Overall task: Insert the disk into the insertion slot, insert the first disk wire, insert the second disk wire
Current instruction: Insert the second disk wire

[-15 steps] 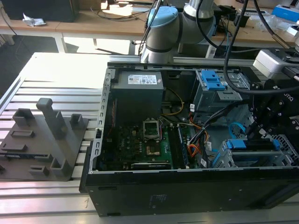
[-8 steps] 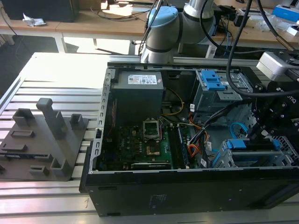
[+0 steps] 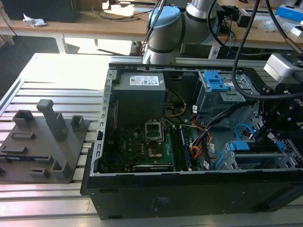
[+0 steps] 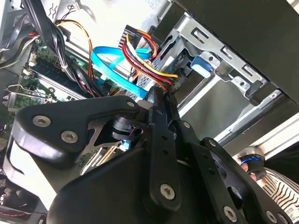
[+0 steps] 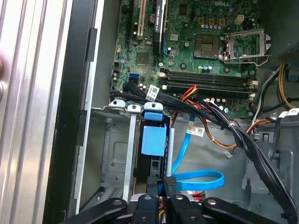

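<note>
- Workshop setting: slotted aluminium table (image 3: 57, 71) carrying everything, wooden benches running behind.
- Far on the exterior view's left, grey fixture tray (image 3: 45, 142) with upright pegs sitting idle.
- Middle: open black computer case (image 3: 189, 198) lying on its side, power supply (image 3: 139, 92) and green motherboard (image 3: 161, 146) showing inside.
- Further toward the exterior view's right, grey drive cage with blue latches (image 3: 215, 85) sitting untouched at the back of the case.
- Near the front wall at the exterior view's right, the disk (image 3: 251, 146) in its blue carrier is looking seated in the insertion slot (image 3: 227, 163); in the first wrist view the carrier's blue tab (image 5: 153, 140) is sitting between the bay rails, so step one is looking done.
- Gripper (image 5: 163, 186) working right at the disk's connector end; fingers nearly closed but opening, letting go of what looks like a black plug, most likely the one on the blue cable, though exactly which plug is hard to tell.
- Light-blue cable (image 5: 198, 179) looping just beside the fingertips, also showing in the second wrist view (image 4: 110, 65).
- Red, yellow and black wire bundle (image 4: 140, 58) running into the bay next to it; cannot tell if it is plugged in.
- Judgement: disk in, wiring stage going on, at least one cable not yet confirmed seated.
</note>
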Action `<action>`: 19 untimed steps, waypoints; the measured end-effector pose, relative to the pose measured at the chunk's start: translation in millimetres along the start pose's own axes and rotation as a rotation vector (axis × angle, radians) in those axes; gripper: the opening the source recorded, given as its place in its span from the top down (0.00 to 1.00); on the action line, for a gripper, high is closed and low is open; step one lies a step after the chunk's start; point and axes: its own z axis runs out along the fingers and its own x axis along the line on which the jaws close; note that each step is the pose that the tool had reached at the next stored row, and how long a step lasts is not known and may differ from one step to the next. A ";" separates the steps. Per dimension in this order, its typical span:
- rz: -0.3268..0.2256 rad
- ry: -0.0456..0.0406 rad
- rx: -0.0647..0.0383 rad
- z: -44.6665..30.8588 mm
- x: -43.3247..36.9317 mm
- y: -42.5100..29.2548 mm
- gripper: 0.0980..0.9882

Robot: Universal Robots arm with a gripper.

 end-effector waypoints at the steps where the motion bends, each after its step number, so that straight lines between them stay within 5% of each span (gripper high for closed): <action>1: 0.005 -0.0009 0.000 0.3 0.4 -0.2 0.93; 12: 0.007 -0.0122 0.000 -0.6 4.0 -0.1 0.93; 16: 0.005 -0.0326 0.002 -1.4 3.9 0.2 0.93; 19: 0.005 -0.0342 0.002 -1.2 4.5 0.2 0.93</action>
